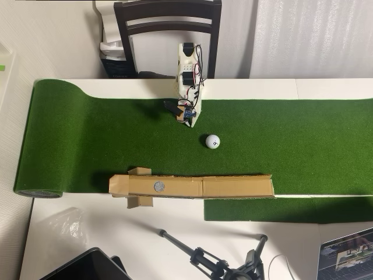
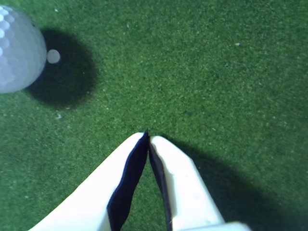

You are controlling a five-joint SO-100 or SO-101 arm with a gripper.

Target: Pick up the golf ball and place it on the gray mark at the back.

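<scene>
The golf ball is white and dimpled and rests on the green turf mat, a little right of and below my gripper in the overhead view. In the wrist view the golf ball fills the upper left corner, well away from my gripper, whose white fingers are shut tip to tip with nothing between them. The gray mark is a round flat spot on the brown cardboard strip, left of and below the ball in the overhead view.
A tiny white speck lies on the turf beside the ball. Behind the arm's base stands a dark chair. A tripod, a laptop, a dark tablet and a clear plastic bag lie on the white table below the cardboard.
</scene>
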